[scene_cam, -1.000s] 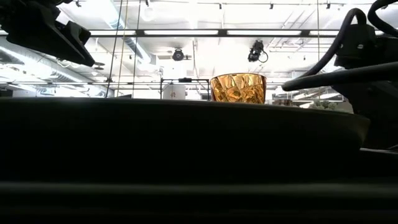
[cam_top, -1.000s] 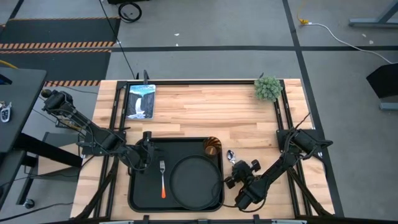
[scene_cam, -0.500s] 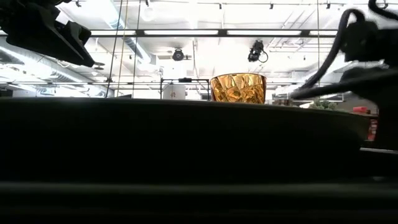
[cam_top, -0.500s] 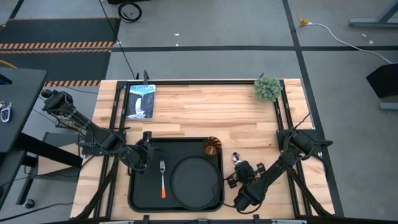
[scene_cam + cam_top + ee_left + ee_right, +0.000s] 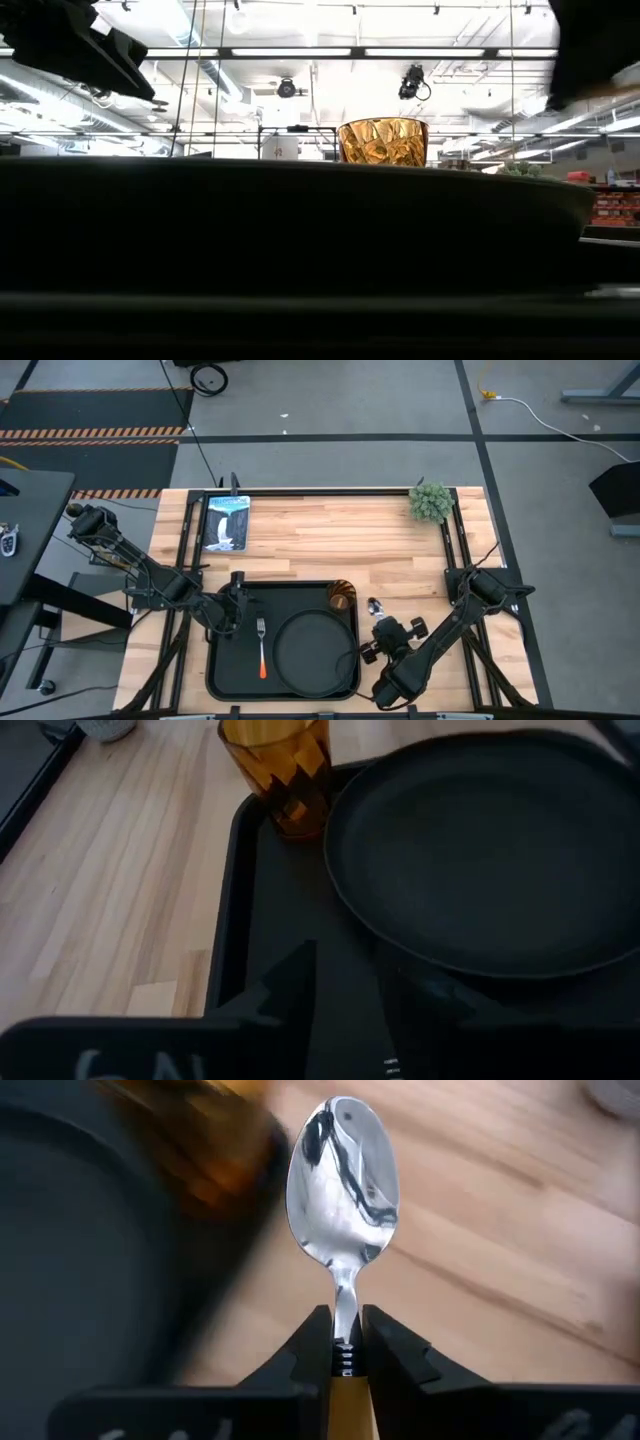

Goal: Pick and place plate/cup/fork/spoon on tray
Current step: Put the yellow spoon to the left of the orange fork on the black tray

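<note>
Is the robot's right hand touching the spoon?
Touching. In the right wrist view, the right gripper is closed on the spoon, its two dark fingers pressed against the neck with no gap.

Spoon (image 5: pixel 343 1190) handle hidden between jaws; cup (image 5: pixel 200 1150) blurred.

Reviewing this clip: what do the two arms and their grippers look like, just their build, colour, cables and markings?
Both arms are dark, nearly black, with slim jointed links and bulkier knuckle-like housings at the joints. The left gripper and right gripper each end in two matte black, wedge-shaped fingers. Thin dark cables loop at the right arm's base. A faint pale marking shows on each gripper body in the wrist views, unreadable.
</note>
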`<state>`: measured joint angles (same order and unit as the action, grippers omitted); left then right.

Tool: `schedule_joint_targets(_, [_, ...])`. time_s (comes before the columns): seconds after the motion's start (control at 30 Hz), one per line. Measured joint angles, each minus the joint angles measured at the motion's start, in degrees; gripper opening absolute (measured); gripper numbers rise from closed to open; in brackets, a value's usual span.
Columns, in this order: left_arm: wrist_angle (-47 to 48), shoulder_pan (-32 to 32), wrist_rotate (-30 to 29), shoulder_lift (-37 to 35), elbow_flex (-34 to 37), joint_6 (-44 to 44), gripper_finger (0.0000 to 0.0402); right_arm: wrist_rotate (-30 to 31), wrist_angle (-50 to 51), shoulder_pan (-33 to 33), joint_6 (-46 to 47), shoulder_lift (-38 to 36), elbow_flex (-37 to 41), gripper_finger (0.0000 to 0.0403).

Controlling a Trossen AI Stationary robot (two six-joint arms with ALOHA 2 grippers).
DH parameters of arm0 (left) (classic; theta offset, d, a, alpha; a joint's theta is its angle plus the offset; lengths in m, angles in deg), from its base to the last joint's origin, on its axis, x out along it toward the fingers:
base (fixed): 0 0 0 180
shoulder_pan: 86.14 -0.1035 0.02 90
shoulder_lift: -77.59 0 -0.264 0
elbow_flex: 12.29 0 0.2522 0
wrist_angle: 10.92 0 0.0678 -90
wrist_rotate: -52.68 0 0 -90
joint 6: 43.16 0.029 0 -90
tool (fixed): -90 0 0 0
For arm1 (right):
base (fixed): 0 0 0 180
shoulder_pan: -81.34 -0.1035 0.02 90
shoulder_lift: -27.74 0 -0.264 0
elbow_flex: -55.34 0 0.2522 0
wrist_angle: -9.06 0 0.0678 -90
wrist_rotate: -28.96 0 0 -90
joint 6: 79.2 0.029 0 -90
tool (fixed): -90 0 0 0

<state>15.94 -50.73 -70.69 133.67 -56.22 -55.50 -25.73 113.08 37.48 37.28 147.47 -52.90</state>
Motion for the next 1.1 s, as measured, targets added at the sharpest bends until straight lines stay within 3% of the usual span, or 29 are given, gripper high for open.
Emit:
schedule_joint_targets(0.17, [-4.0, 0.0, 0.0, 0.0, 0.0, 0.1, 0.0117, 11.9, -0.6, 0.9, -7.9, -0.6, -5.6, 0.0051])
schedule_joint_targets(0.4, [-12.1, 0.0, 0.0, 0.0, 0.0, -3.1, 0.0117, 22.1, -4.6, 3.7, -23.4, -0.6, -10.6, 0.0051])
schedule_joint_targets(0.5, [-14.6, 0.0, 0.7, 0.1, 0.0, -5.1, 0.0120, 23.5, -9.9, 5.6, -32.3, -0.6, -11.6, 0.0051])
schedule_joint_targets(0.63, [-16.5, 0.1, 3.7, 0.1, 0.0, -7.2, 0.0136, 21.9, -22.8, 8.9, -48.4, -0.6, -12.3, 0.0051])
schedule_joint_targets(0.87, [-14.0, 0.1, 16.6, 0.0, 0.0, -9.3, 0.0147, 9.7, -51.3, 14.2, -80.7, -0.6, -12.3, 0.0051])
schedule_joint_targets(0.97, [-10.1, 0.6, 21.0, -0.4, 0.0, -12.7, 0.0143, 3.8, -59.4, 16.1, -88.8, -0.6, -12.3, 0.0051])
schedule_joint_targets(1.1, [-6.6, 1.9, 21.1, -0.3, 0.0, -17.0, 0.0142, -1.6, -65.3, 18.6, -93.2, -0.6, -12.3, 0.0051])
